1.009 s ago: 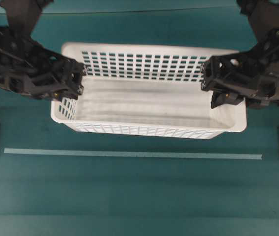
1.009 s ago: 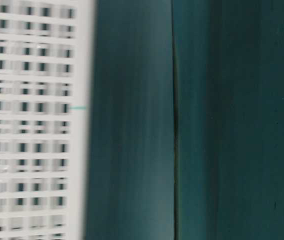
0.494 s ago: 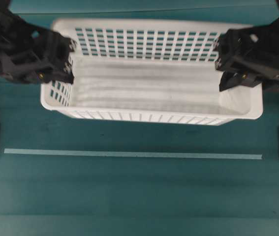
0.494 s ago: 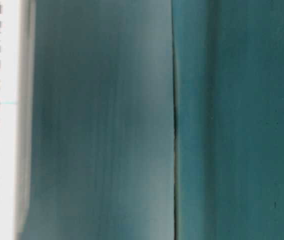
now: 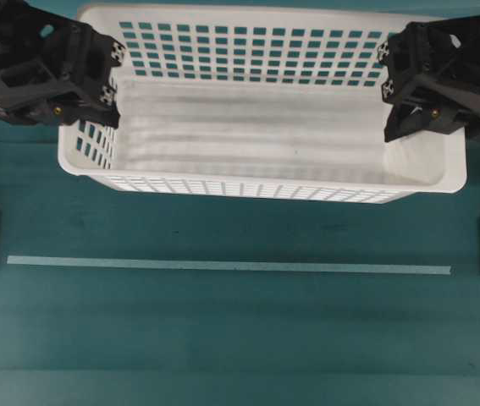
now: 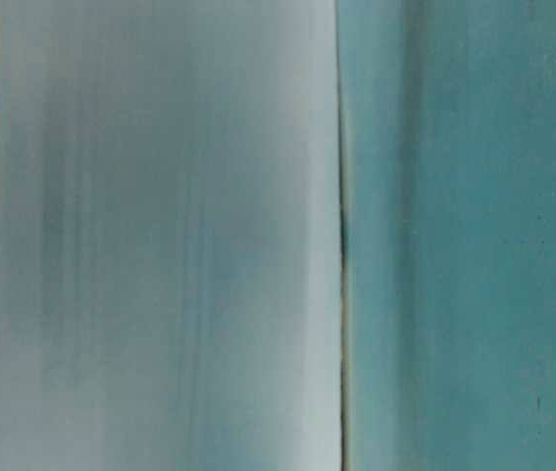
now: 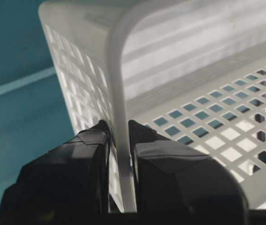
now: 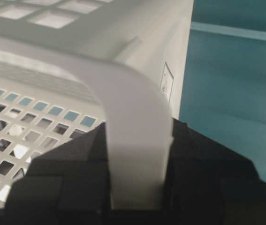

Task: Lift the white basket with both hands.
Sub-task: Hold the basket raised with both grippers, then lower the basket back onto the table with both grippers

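Now airborne: rectangular white perforated plastic basket (image 5: pixel 261 110) has risen clear of teal bench (image 5: pixel 223 338) vs. a sec ago; left end effector (image 7: pixel 118 140) & right end effector (image 8: pixel 137 140) each clamp an end rim, so lift is nearly complete.

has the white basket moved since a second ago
Yes. In the overhead view the white basket, clamped by the left gripper and right gripper, has shifted toward the frame's top, away from the fixed pale tape line.
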{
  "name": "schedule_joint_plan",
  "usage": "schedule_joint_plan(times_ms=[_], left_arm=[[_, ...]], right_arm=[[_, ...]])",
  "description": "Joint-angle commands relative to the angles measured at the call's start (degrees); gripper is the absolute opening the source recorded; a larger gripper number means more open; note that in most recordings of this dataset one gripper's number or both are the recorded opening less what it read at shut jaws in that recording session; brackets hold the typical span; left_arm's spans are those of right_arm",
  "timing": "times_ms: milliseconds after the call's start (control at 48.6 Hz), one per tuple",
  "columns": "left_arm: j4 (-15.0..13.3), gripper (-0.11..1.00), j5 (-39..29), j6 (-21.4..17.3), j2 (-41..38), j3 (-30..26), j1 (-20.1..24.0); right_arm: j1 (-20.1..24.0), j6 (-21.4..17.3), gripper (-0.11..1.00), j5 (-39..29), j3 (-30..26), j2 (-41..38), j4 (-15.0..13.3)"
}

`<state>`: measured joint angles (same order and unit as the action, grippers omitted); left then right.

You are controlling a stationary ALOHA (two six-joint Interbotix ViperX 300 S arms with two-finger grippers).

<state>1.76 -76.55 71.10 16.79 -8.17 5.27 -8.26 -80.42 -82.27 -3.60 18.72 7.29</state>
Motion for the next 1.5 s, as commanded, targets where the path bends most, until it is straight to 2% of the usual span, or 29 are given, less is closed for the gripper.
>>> schedule_joint_plan(times_ms=[0,494,679,824,947,1132,1277,1482], left_arm=[[-0.3,0.08,1.2,-2.3,-1.7,-2.2,-0.2],[-0.2,0.08,0.9,-2.2,-1.8,-2.2,-0.3],[-0.3,0.07,1.1,-2.2,-1.8,0.0,-0.4],[-0.2,0.07,1.7,-2.2,-1.5,4.0,-0.5],[-0.3,0.07,3.6,-2.2,-1.4,9.1,-0.5],[-0.3,0.07,11.0,-1.8,-1.0,19.2,0.1],[-0.3,0.07,17.6,-1.2,-0.4,24.5,0.2],[-0.3,0.07,19.9,-0.4,-0.6,29.2,0.2]], right_arm=[[1.6,2.2,0.17,1.3,-2.7,-1.4,0.4],[1.6,2.5,0.17,1.3,-1.5,-1.1,0.4],[1.6,2.5,0.17,1.5,1.7,-1.1,0.8],[1.6,2.5,0.17,2.9,6.5,-1.1,1.6],[1.6,2.6,0.17,6.9,11.5,-1.2,1.6],[1.6,4.7,0.17,15.7,19.4,-1.1,1.5],[1.6,5.7,0.17,20.0,24.1,-1.1,1.6],[1.6,6.7,0.17,23.3,30.8,-1.1,1.5]])
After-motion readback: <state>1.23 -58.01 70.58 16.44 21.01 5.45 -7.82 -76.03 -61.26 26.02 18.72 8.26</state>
